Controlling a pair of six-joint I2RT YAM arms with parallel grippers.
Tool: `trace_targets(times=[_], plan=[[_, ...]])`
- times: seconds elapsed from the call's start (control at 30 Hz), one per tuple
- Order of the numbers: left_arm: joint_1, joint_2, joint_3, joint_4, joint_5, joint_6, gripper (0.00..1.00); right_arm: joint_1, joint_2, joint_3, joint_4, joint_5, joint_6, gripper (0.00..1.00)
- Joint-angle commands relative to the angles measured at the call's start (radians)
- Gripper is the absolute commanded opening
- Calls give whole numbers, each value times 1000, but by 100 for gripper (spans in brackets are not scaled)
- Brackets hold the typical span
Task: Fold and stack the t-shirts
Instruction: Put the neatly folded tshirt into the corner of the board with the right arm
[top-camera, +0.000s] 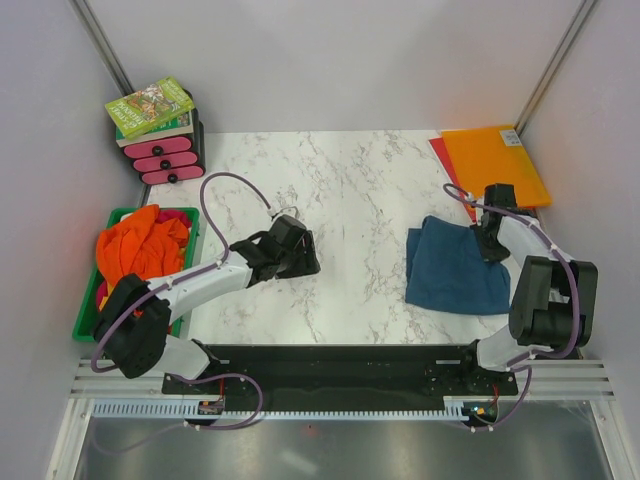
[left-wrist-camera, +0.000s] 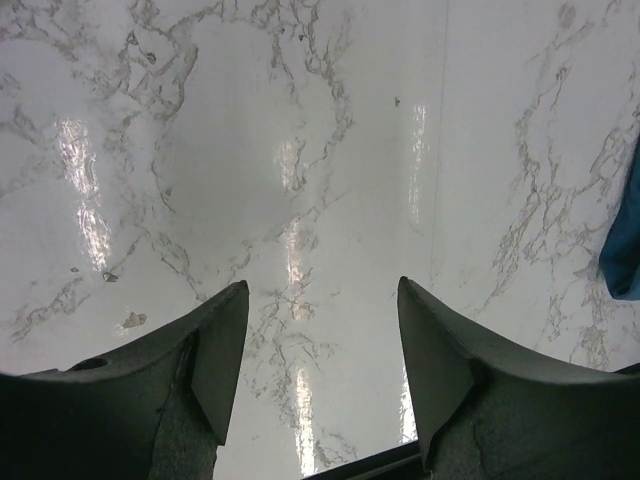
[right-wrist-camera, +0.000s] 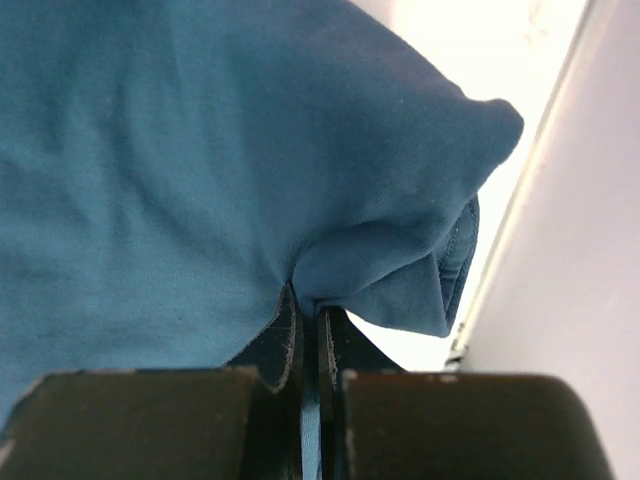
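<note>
A folded dark teal-blue t-shirt (top-camera: 455, 268) lies on the marble table at the right. My right gripper (top-camera: 489, 243) is at its far right edge, shut on a fold of the blue t-shirt (right-wrist-camera: 200, 180), with cloth pinched between the jaws of the right gripper (right-wrist-camera: 310, 305). Orange t-shirts (top-camera: 140, 245) are heaped in the green bin (top-camera: 88, 322) at the left. My left gripper (top-camera: 306, 262) hangs open over bare marble near the table's middle; in its wrist view the left gripper (left-wrist-camera: 322, 290) has nothing between its fingers, and a strip of the blue t-shirt (left-wrist-camera: 625, 250) shows at the right edge.
A pink drawer unit (top-camera: 165, 158) with a green book (top-camera: 150, 107) on top stands at the back left. Flat orange and red folders (top-camera: 495, 160) lie at the back right, just behind the right gripper. Grey walls close in both sides.
</note>
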Motion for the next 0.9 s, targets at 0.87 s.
trace_targets(times=[0.87], plan=[[-59, 7, 6, 16, 10, 12, 68, -299, 200, 84, 272, 115, -263, 0]])
